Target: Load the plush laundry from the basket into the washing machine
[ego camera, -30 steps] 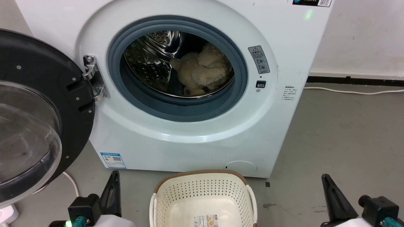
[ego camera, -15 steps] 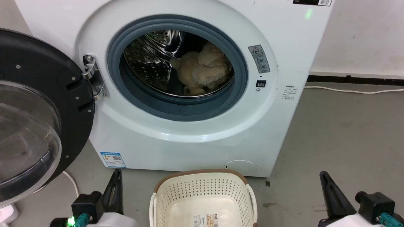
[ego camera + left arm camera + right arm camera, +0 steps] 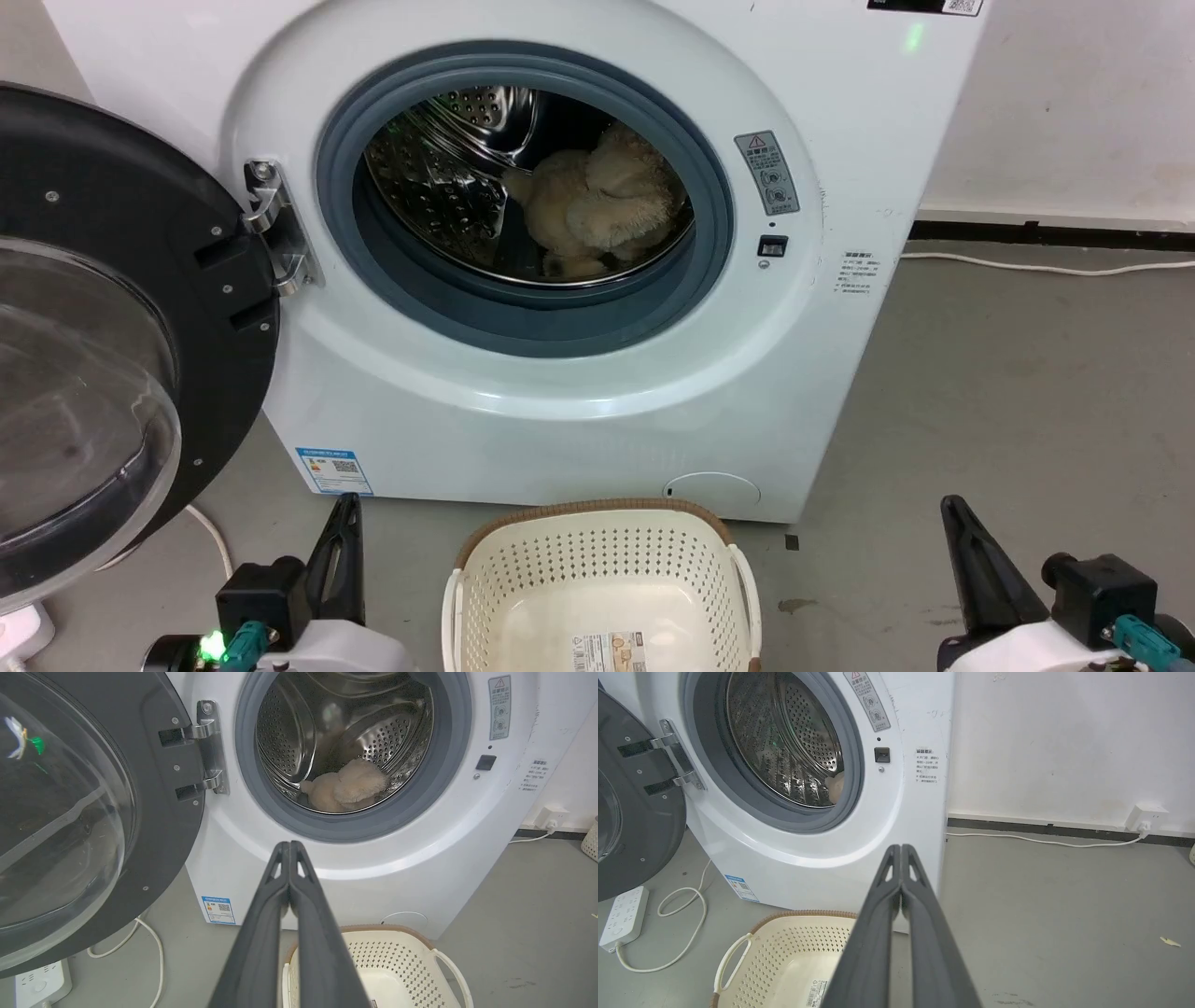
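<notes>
The fluffy beige plush laundry lies inside the steel drum of the white washing machine, whose round door stands open. On the floor in front sits the cream basket, holding nothing but a label sticker on its bottom. My left gripper hangs shut to the basket's left, low above the floor. To the basket's right, my right gripper is shut too, with nothing in it.
The black-framed glass door swings out wide on the left. A white power strip and cable lie on the floor under it. A white cord runs along the wall base at right. Grey floor spreads to the right.
Both grippers have crept slightly upward in the head view; the plush, basket and door have not moved.
</notes>
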